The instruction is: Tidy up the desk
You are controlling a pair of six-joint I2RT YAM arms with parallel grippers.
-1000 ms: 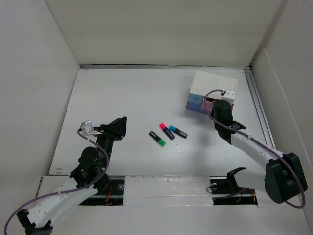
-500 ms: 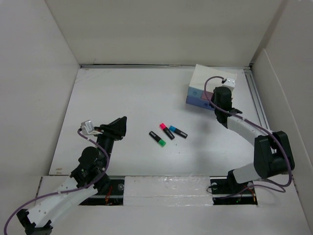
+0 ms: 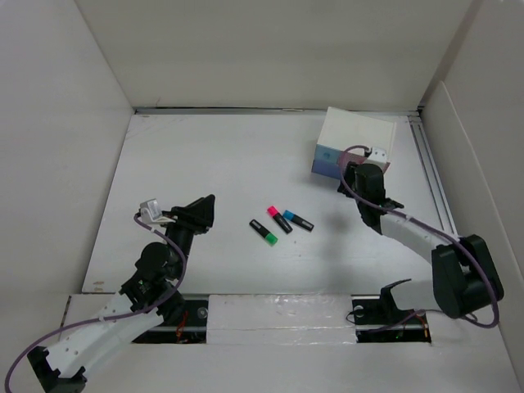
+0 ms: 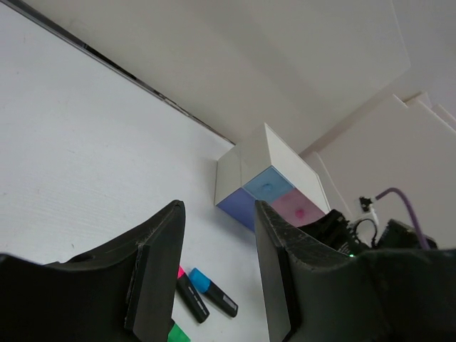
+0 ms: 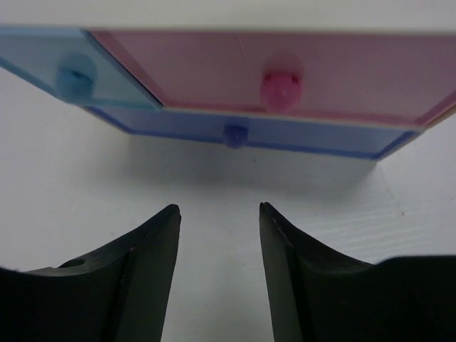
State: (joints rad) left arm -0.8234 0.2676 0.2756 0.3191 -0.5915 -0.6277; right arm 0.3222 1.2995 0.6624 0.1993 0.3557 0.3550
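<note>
The desk (image 3: 213, 164) is a white tabletop. Three highlighters lie at its middle: green (image 3: 264, 232), pink (image 3: 278, 219) and blue (image 3: 298, 220). A small white drawer box (image 3: 356, 139) stands at the back right. My right gripper (image 3: 350, 173) is open and empty, low over the desk just in front of the box. In the right wrist view its tips (image 5: 219, 210) point at the light blue (image 5: 75, 75), pink (image 5: 281, 78) and dark blue (image 5: 235, 134) drawers, all shut. My left gripper (image 3: 205, 209) is open and empty at the left, raised and aimed at the highlighters (image 4: 210, 291).
White panels wall the desk at the left, back and right. A metal rail (image 3: 434, 180) runs along the right edge beside the box. The box also shows in the left wrist view (image 4: 267, 182).
My right gripper went up against the box's front, then drew back a little toward me. The left arm shifted slightly. The highlighters have not moved.
</note>
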